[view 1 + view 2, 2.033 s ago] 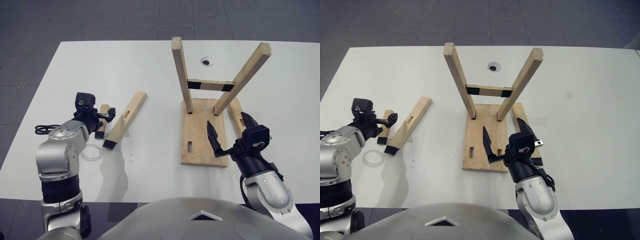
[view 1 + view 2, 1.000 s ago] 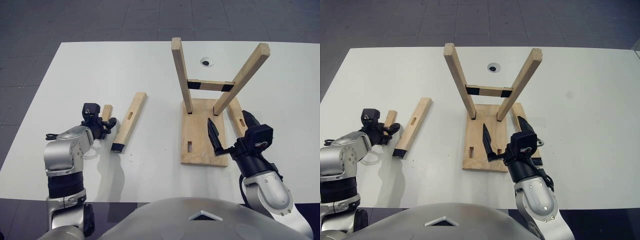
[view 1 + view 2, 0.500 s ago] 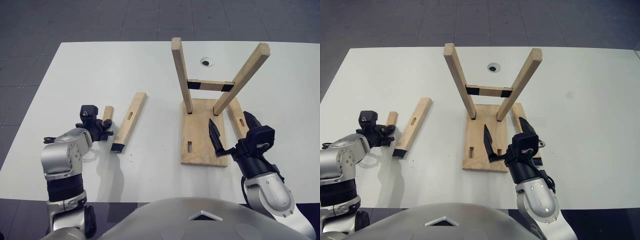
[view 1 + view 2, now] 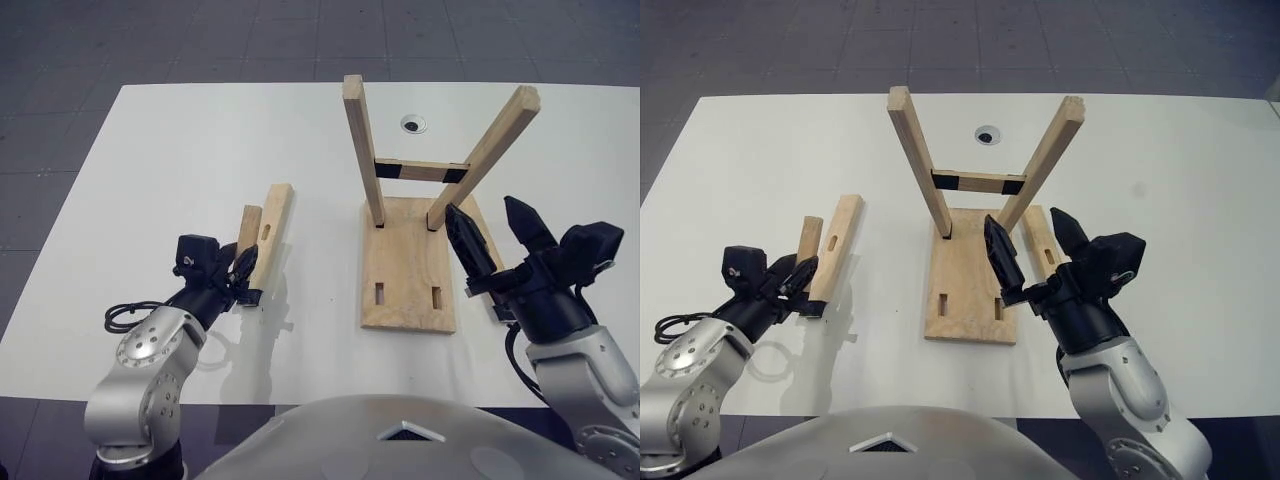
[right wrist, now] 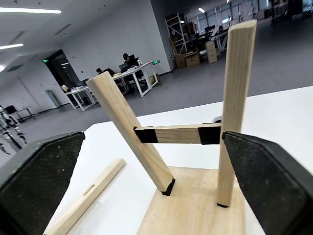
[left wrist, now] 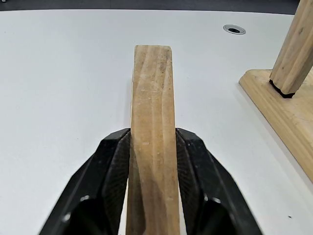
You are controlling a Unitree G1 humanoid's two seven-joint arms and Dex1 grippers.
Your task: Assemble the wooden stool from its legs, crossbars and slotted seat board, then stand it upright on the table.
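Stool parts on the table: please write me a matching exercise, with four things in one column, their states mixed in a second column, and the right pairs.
Things:
1. loose crossbar
2. slotted leg
3. seat board
4. right gripper

States:
A. open, holding nothing
B. lying free on the table, left of the board
C. two legs stand in it
D. clamped by the left gripper

Pairs: 1-D, 2-B, 3-C, 4-A

Open-plan office: desks (image 5: 128,78), shelving (image 5: 179,28), ceiling lights (image 5: 19,10).
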